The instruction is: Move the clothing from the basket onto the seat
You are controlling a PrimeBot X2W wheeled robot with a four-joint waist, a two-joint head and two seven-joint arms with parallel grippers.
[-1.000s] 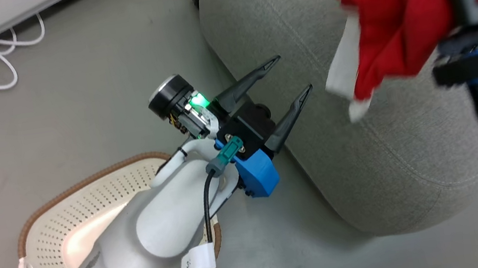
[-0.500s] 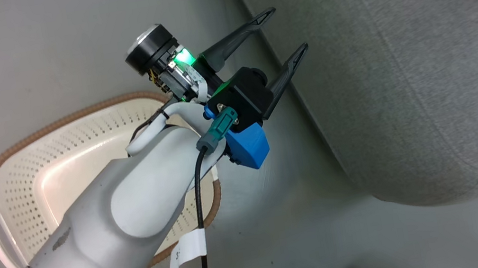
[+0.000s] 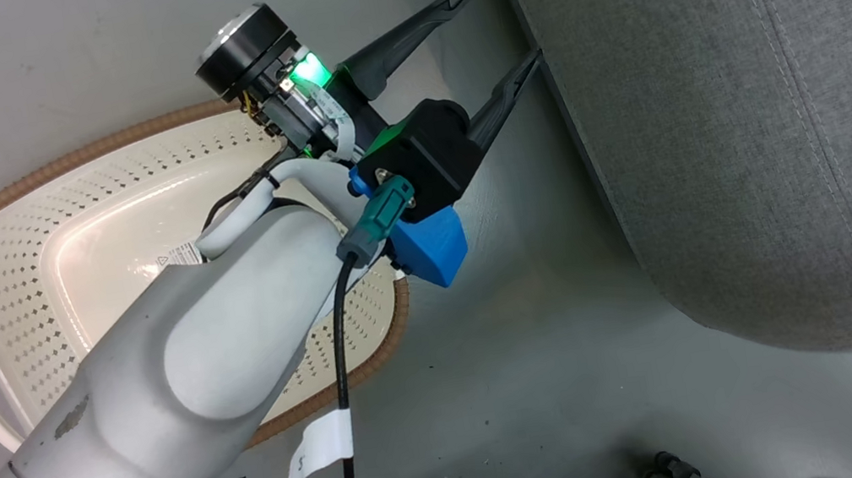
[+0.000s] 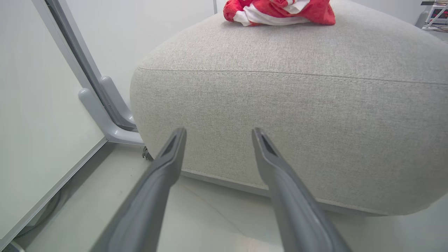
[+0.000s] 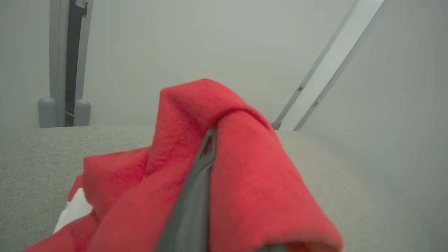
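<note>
Delivery stage now: right claw [image 5: 209,140] is clamped on a fold of soft red garment [image 5: 245,182], fleecy fabric draped over its dark finger above the seat [image 3: 712,100], that grey woven cushion with rounded corners and stitched seams. More clothing [image 4: 280,12], red with white stripes, lies bunched on top. Left claw [image 3: 507,19] hangs spread wide, holding nothing, between seat and perforated cream basket [image 3: 38,275]. Next move, I'd say: lower and let go.
</note>
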